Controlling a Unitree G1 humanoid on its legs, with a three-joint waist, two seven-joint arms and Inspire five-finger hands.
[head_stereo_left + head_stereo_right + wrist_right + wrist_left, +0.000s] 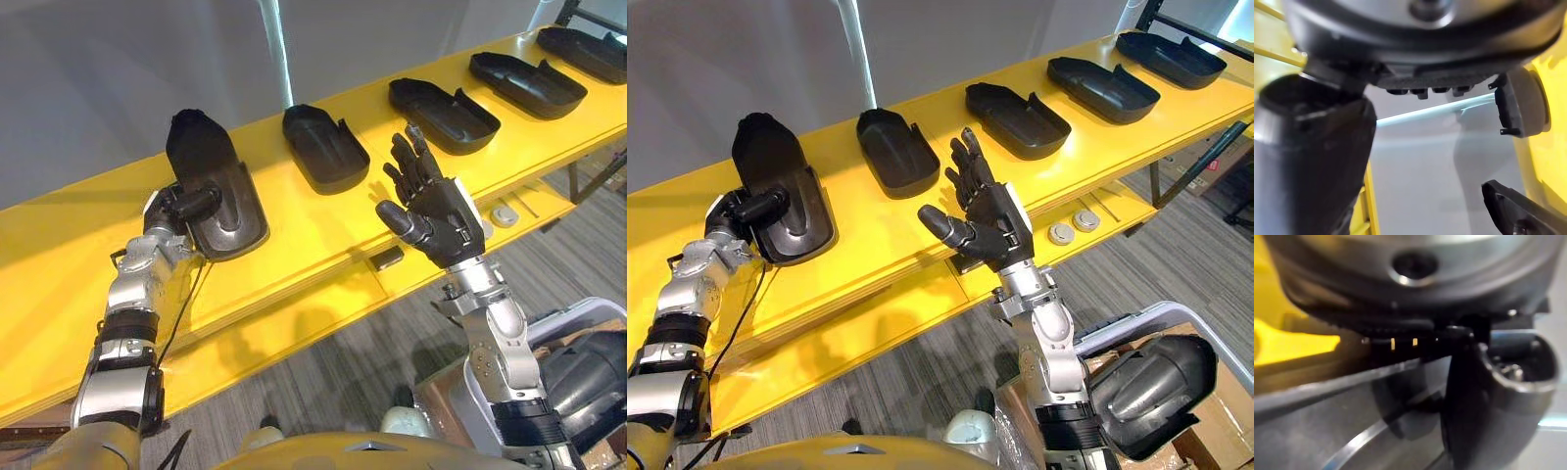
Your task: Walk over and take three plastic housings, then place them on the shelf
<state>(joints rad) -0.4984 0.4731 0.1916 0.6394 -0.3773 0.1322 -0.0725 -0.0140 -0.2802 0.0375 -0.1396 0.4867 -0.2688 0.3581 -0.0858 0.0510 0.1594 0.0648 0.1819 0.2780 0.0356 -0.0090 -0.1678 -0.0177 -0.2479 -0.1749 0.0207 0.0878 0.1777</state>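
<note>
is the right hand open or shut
Open: the right hand holds its fingers straight and thumb spread, with nothing in it, over the yellow shelf.

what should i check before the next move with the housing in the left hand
1. Left hand grip on the leftmost housing: ok, the thumb lies across its left side edge.
2. Fingers under that housing: cannot tell, they are hidden beneath it.
3. Housing flat on the shelf: not ok, its far end looks raised.
4. Gap to the second housing: ok, the two lie apart.
5. Right hand free: ok, it is open, holds nothing and is raised over the shelf's front edge.
</note>
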